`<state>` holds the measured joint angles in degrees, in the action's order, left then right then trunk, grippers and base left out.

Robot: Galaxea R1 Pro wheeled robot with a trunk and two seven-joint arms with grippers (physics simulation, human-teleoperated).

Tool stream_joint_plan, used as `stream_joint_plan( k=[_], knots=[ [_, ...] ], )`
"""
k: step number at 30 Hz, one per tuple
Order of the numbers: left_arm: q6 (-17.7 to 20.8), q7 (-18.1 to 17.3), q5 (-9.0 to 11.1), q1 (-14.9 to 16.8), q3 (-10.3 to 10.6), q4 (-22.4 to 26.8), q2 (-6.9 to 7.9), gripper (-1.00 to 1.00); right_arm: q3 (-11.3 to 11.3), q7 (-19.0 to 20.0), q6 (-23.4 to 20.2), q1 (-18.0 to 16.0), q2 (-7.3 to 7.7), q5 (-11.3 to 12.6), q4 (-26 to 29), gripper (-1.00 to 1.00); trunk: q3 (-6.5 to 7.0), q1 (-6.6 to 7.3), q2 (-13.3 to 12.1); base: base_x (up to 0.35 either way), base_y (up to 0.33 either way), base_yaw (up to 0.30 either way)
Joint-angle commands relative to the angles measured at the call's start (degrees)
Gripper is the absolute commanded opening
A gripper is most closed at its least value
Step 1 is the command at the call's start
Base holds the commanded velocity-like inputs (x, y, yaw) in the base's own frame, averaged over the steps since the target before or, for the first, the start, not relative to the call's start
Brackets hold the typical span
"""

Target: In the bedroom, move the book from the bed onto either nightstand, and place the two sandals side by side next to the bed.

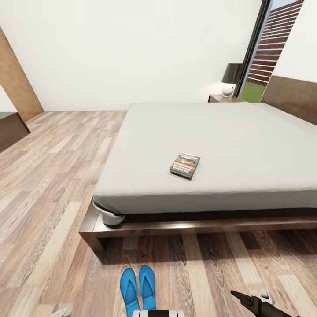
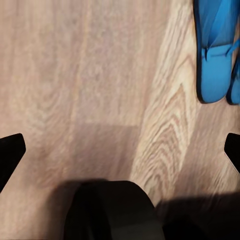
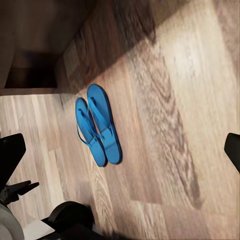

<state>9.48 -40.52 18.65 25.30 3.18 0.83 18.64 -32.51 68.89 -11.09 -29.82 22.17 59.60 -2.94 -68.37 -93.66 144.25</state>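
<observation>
right hand (image 1: 246,300) low, fingers apart | sandals (image 1: 138,288) paired beside bed (image 1: 132,229)

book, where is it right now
In the head view the book lies flat on the bed's grey mattress, near its front edge and left of middle, well short of the nightstand by the far wall.
</observation>
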Motion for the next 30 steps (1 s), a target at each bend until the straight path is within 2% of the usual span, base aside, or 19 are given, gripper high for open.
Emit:
stream_joint_plan(
  k=[1, 16, 30],
  knots=[
    [0.5, -0.2, 0.6, 0.0, 0.3, 0.1, 0.02, 1.00, -0.4, 0.3, -0.6, -0.1, -0.02, 0.6, -0.1, 1.00, 0.05, 0.00, 0.0, 0.109, -0.100, 0.000],
    [0.5, -0.2, 0.6, 0.0, 0.3, 0.1, -0.13, 1.00, -0.4, 0.3, -0.6, -0.1, -0.03, 0.6, -0.1, 1.00, 1.26, 0.00, 0.0, 0.130, -0.125, 0.000],
    [0.1, -0.2, 0.4, 0.0, 0.3, 0.1, -2.33, 1.00, -0.4, 0.3, -0.6, -0.1, -0.03, 0.6, -0.1, 1.00, 1.42, 0.00, 0.0, 0.036, -0.239, 0.000]
  ],
)
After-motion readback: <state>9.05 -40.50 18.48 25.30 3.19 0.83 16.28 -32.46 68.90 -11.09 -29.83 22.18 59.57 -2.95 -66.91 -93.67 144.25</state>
